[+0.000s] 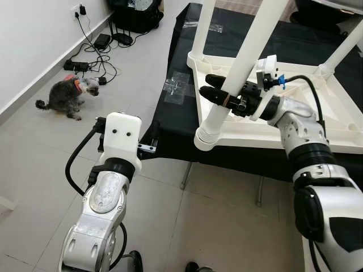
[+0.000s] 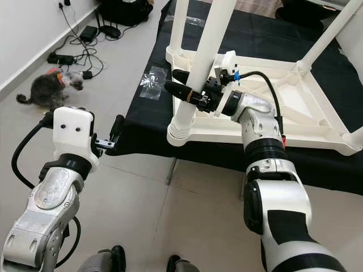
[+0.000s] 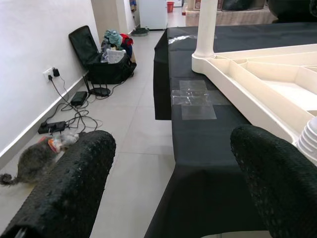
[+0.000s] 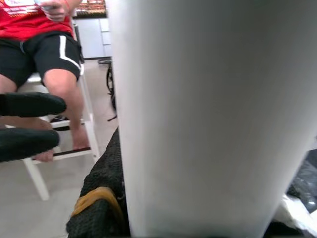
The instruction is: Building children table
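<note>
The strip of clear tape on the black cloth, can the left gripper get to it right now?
Probably yes: the left gripper, fingers open, faces the clear tape across bare black cloth, nothing between.

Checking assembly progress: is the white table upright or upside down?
Upside down. The white table lies top-down on the black cloth, legs pointing up; the right gripper clasps the near leg.

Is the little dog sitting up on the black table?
No, the dog is on the tiled floor near the wall, away from the black table.
</note>
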`<state>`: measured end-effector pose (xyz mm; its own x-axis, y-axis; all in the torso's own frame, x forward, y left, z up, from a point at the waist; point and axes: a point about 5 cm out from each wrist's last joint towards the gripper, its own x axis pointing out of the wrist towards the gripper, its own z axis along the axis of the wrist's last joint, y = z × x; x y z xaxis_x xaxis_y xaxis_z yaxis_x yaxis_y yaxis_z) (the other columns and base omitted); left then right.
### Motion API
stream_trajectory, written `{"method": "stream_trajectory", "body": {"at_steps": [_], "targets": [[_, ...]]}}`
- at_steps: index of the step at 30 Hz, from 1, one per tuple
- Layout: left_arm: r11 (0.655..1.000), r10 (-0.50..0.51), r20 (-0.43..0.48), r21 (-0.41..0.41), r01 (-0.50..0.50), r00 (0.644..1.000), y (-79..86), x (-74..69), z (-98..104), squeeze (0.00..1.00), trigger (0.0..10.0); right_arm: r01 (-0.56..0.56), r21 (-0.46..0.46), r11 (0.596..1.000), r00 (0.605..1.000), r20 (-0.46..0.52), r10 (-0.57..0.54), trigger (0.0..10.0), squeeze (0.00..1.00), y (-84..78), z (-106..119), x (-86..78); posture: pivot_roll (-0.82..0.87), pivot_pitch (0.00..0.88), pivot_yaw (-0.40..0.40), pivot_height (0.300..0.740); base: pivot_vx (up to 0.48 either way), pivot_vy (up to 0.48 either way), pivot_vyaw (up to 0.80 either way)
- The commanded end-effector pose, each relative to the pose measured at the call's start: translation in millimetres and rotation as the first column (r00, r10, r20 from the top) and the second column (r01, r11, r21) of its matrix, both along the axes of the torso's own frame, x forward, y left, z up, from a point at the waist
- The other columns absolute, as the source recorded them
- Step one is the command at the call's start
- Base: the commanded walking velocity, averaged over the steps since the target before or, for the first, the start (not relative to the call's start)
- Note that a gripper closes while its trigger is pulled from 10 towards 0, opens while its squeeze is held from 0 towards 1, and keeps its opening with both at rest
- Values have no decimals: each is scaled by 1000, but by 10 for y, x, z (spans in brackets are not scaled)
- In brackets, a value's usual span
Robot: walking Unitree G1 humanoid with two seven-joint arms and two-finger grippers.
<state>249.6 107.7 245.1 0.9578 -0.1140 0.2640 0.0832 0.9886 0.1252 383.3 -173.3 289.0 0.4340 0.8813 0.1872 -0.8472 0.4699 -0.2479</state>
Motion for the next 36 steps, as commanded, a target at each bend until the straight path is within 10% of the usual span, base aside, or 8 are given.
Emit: {"method": "stream_trajectory", "body": {"at_steps": [1, 19, 24, 27, 36], "targets": [[1000, 1, -4, 4, -1, 1000, -14, -5, -22, 0, 10000, 69, -36, 997, 997, 22, -68, 10000, 0, -53, -57, 4, 135, 235, -125, 740, 0, 0, 0], [1000, -1, -2, -1, 1, 1000, -30, -1, -18, 0, 10000, 313, -75, 947, 948, -41, -317, 10000, 0, -65, -220, 141, 130, 235, -127, 740, 0, 0, 0], [1000, -2, 1, 0, 2, 1000, -23, 0, -13, 0, 10000, 461, -90, 883, 879, -90, -468, 10000, 0, -94, -311, 216, 131, 235, -126, 740, 0, 0, 0], [1000, -5, 0, -1, 5, 1000, -29, -2, -21, 0, 10000, 647, -75, 759, 748, -130, -650, 10000, 0, -194, -355, 290, 129, 236, -128, 740, 0, 0, 0], [1000, -1, 0, 0, 1, 1000, -28, -1, -19, 0, 10000, 762, -59, 644, 628, -173, -759, 10000, 0, -265, -392, 326, 133, 243, -129, 740, 0, 0, 0]]}}
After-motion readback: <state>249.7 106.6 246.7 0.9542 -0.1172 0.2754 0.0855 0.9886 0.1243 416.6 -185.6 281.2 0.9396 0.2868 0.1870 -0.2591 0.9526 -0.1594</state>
